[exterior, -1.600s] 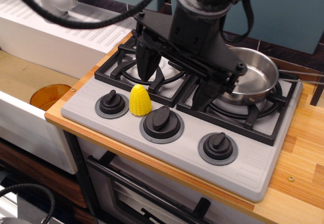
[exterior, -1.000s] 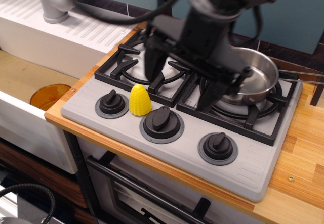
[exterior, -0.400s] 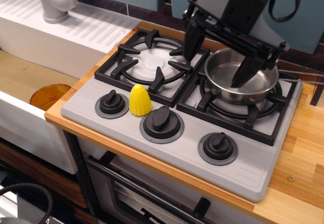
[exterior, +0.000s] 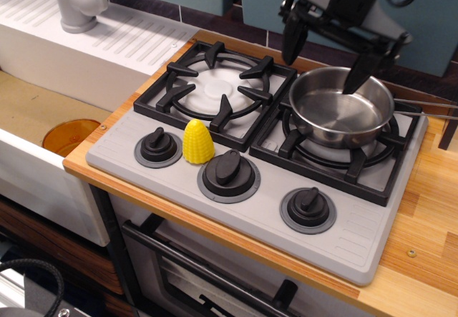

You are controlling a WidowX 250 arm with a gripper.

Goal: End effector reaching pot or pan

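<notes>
With the claw [exterior: 325, 59] spread wide above the steel pan [exterior: 341, 114], a careless descent could knock its rim off the grate [exterior: 336, 152].

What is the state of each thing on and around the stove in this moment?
gripper: open, fingers spread over the pan's far rim
pan: upright on the right burner grate, empty
toy corn: standing upright between two knobs
left burner grate: nothing on it
three knobs: handles pointing roughly back toward the burners
</notes>
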